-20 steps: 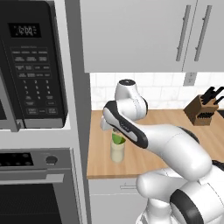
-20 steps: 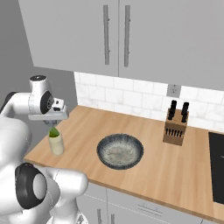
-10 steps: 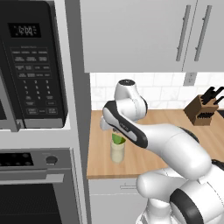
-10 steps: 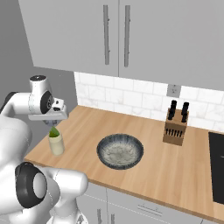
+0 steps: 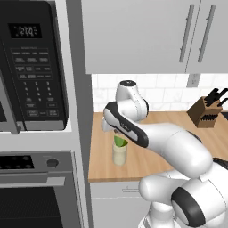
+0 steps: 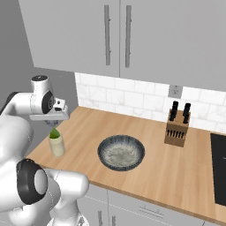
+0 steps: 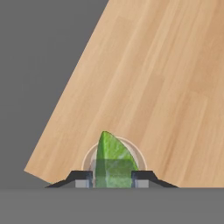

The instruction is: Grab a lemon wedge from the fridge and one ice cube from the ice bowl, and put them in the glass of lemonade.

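I've got the gripper (image 7: 113, 178) closed on the lemon wedge (image 7: 112, 159); in the hand view the jaws sit one on each side of it, pinching its wide end, pointed tip away from the hand. The wedge sticks out of the top of the glass of lemonade (image 5: 119, 154), and the hand view shows the glass rim circling behind it. From the left base view the wedge (image 5: 120, 141) looks to be at the rim of the glass; I can't tell if it touches the liquid. Glass (image 6: 56, 145) stands upright on the wooden tabletop (image 6: 154, 172), near the left front corner. Ice bowl (image 6: 121, 152) sits near the glass, to its right in the right base view, apart from it, speckled whitish stuff inside; can't pick out a single ice cube. Knife block (image 6: 176, 129) stands further right, close to the tiled wall. Microwave (image 5: 31, 67) and oven (image 5: 38, 191) are left of the tabletop.
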### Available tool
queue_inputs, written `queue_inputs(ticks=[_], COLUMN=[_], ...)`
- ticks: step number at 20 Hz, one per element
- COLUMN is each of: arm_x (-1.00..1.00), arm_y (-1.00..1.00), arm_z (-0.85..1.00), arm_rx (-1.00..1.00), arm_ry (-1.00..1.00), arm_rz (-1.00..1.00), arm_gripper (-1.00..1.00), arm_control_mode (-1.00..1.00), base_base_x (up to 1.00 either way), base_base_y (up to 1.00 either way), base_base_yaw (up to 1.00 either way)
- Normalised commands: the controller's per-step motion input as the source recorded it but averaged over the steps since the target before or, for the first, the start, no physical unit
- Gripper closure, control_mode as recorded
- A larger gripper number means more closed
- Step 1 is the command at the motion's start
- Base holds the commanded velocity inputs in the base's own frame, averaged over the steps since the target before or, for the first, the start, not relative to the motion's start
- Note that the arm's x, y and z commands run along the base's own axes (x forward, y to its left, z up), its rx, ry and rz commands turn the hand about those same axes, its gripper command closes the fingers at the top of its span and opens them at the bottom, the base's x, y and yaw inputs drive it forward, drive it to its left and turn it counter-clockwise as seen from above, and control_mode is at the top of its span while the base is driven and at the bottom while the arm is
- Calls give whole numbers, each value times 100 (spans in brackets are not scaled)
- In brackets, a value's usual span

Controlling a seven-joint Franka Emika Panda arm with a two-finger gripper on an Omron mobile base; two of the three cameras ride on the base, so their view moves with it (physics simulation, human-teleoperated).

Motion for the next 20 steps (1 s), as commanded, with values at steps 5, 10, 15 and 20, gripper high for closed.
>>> queue_inputs(ticks=[5, 10, 15, 20], arm_x=[-21, -3, 13, 3], arm_y=[0, 0, 0, 0], arm_z=[-3, 0, 0, 0], arm_rx=[0, 0, 0, 0], arm_ry=[0, 0, 0, 0], arm_rz=[-1, 0, 0, 0], arm_gripper=[100, 100, 100, 100], arm_control_mode=[-100, -100, -100, -100], base_base_x=[0, 0, 0, 0], base_base_y=[0, 0, 0, 0], base_base_yaw=[0, 0, 0, 0])
